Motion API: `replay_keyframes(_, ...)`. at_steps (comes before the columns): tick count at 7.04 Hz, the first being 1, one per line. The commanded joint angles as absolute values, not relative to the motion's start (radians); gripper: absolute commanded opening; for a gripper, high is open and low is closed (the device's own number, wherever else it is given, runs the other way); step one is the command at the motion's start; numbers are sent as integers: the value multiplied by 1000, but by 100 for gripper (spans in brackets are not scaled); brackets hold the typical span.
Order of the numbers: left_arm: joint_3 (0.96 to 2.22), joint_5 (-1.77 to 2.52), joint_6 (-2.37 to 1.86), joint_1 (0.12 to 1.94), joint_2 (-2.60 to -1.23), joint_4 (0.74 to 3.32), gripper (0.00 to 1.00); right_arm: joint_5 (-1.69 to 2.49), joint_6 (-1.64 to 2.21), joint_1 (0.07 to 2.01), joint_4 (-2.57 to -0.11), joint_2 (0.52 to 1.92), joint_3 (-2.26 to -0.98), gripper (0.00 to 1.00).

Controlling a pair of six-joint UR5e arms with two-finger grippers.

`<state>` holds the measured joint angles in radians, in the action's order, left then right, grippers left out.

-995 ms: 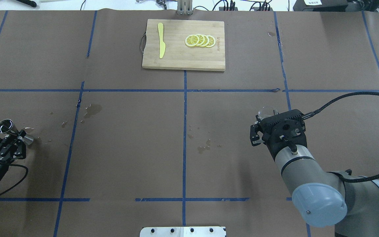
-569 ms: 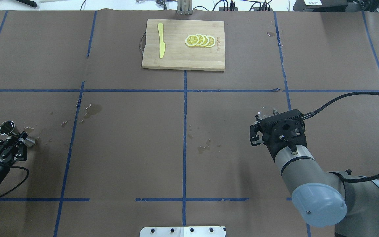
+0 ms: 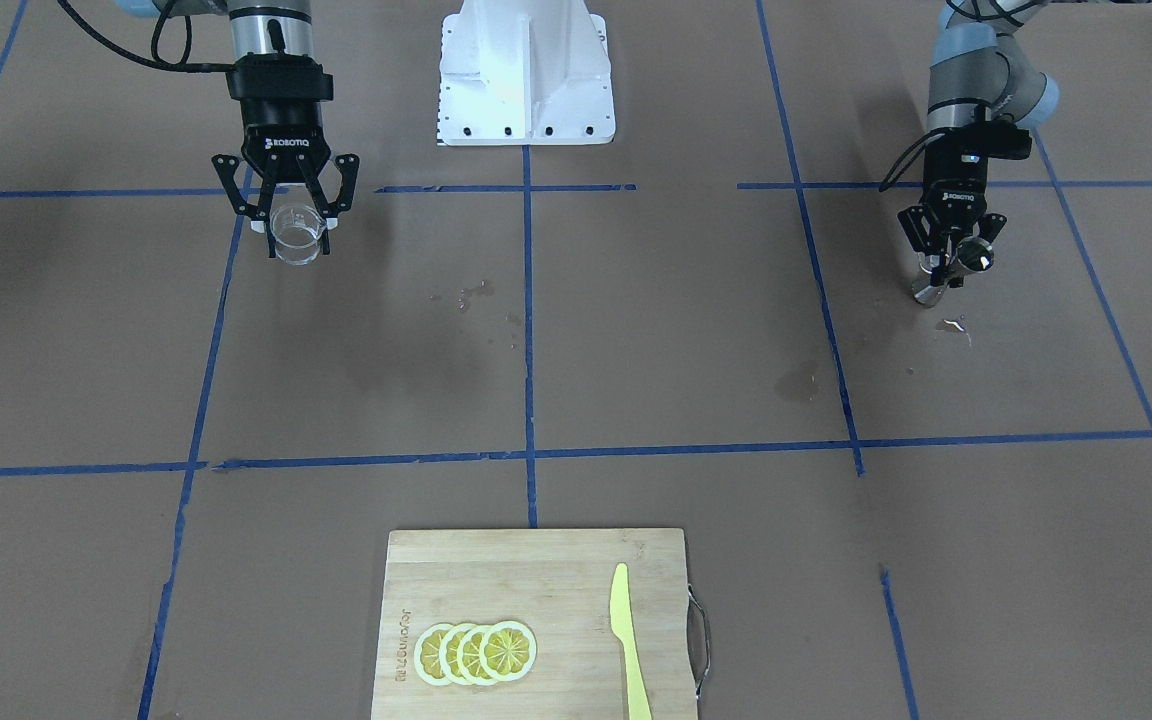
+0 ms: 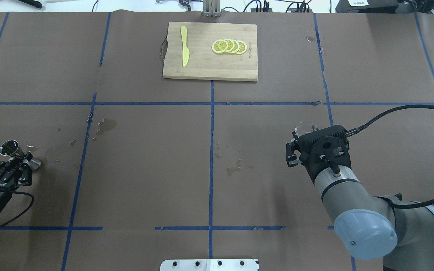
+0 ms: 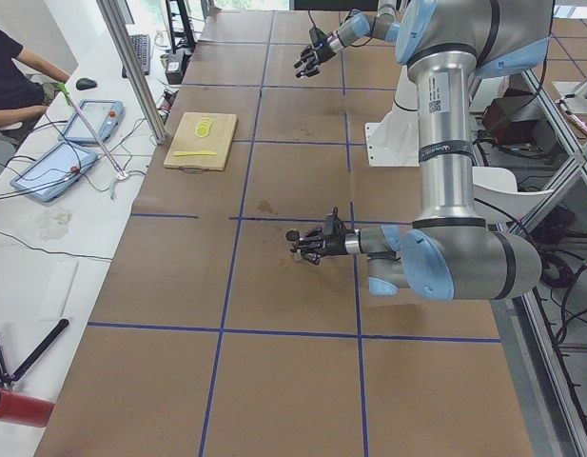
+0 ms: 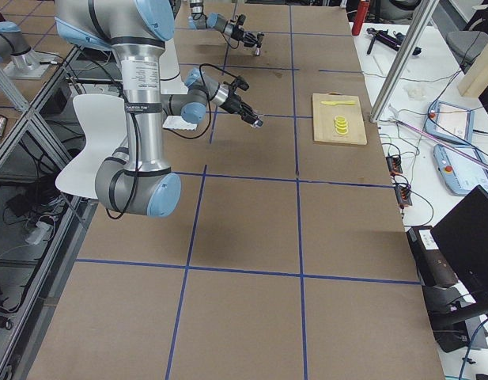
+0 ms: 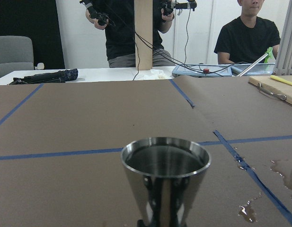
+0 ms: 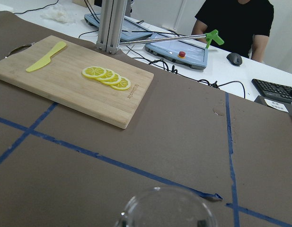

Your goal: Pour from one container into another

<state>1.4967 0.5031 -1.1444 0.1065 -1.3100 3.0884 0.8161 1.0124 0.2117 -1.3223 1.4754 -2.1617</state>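
Several wet spots (image 4: 234, 169) on blue-taped brown paper (image 4: 145, 158), left hand (image 4: 23, 157) pinching jigger (image 4: 9, 148), right hand (image 3: 295, 233) pinching glass cup (image 3: 296, 246)

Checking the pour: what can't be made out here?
Contents of glass measuring cup: overhead, right gripper covers it; right wrist view's edge cuts it; front, too small.
Lower cone of jigger: left wrist view's edge cuts it.
Hold of left gripper: too small in side views.

You can read "ROBOTIQ" in white letters on the black body of the right end effector (image 3: 294, 224). The cutting board (image 3: 556, 580) on the worktop carries a burnt-in mark along one short edge, too small to make out.
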Motion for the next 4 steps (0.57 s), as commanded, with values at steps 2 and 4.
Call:
replay_keyframes(2, 1494, 503, -1144, 100, -1310, 3088, 5, 816, 1012, 212, -1322, 1473, -2164, 9)
replay_keyframes(4, 1494, 503, -1144, 98, -1310, 3088, 6, 816, 1012, 212, -1322, 1471, -2164, 9)
